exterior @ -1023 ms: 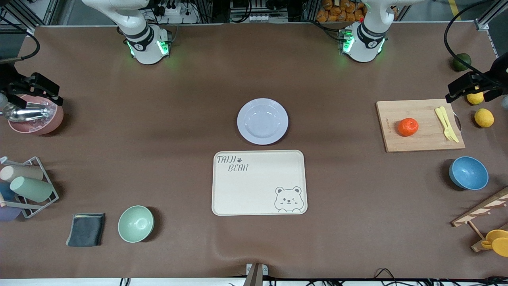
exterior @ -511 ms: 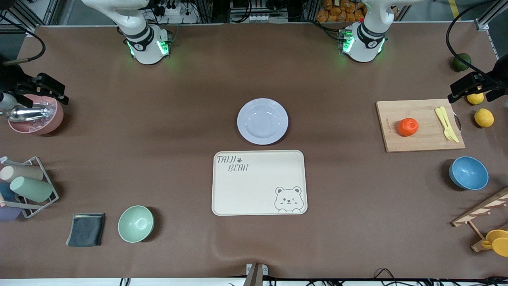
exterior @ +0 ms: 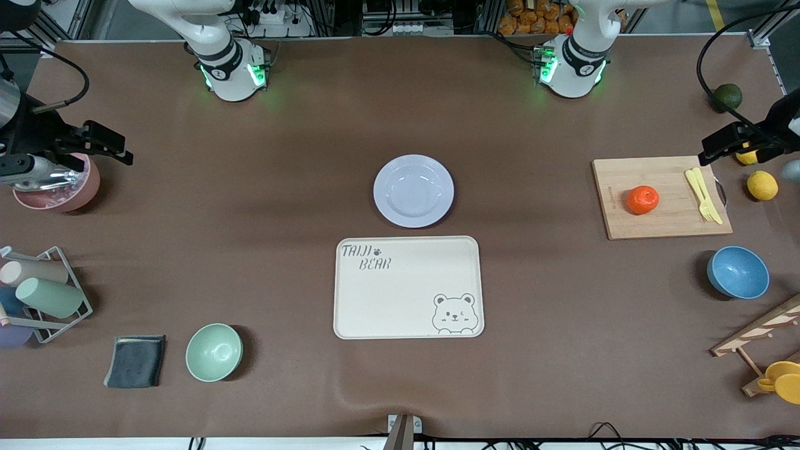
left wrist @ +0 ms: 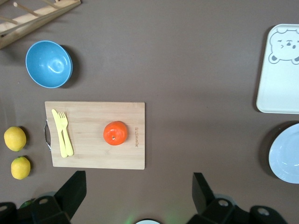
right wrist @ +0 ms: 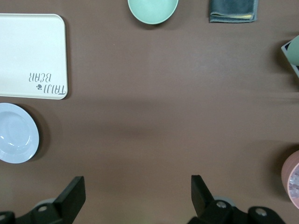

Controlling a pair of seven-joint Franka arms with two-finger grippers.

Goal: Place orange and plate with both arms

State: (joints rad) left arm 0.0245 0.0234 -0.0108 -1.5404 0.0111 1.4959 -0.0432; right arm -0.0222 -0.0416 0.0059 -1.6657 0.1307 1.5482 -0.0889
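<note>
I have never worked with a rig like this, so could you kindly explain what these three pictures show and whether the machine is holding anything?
Two robot arms stand at a brown table. One picture looks down from a high camera facing them; the other two come from cameras on each arm's wrist. The left gripper hangs open over the lemons beside the cutting board, holding nothing. The right gripper hangs open over the pink bowl, also holding nothing. The orange lies on the board beside yellow cutlery. The plate sits mid-table, with the bear tray nearer the front camera.
</note>
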